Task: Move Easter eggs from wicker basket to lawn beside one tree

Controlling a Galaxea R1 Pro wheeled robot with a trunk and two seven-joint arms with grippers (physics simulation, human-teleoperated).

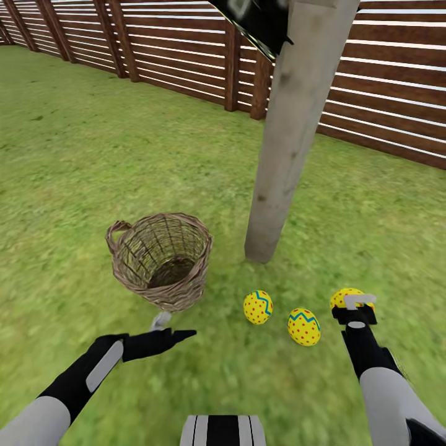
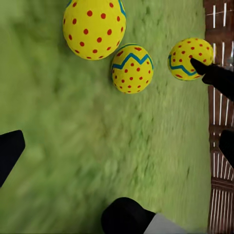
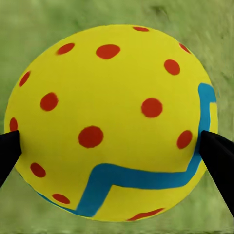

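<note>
Three eggs lay on the lawn [image 1: 93, 155] at the foot of the tree [image 1: 291, 136], strung in a short row well clear of the fence [image 1: 384, 93]. The first egg [image 1: 257, 307] sat nearest the basket [image 1: 162, 260], the second egg [image 1: 304, 326] just beside it, and the third egg [image 1: 344, 298] farthest out. The basket stood upright on the grass close to the trunk and looked empty — only dark weave showed at its bottom.

The right gripper [image 1: 359, 303] was down at the third egg. In the right wrist view its two black fingertips [image 3: 218, 156] sat against the egg's [image 3: 109, 122] widest part, one on each side, so it seemed to be pinching the egg, or just letting go; the egg rested low, on or very near the grass. The left gripper [image 1: 162, 328] hovered over bare grass in front of the basket with its fingers spread and nothing between them.

The eggs looked hard, smooth and light — likely slippery and prone to roll on their round sides. The sound hold would be across the middle band, where the shell is widest, with a gentle squeeze and a release low to the grass.
</note>
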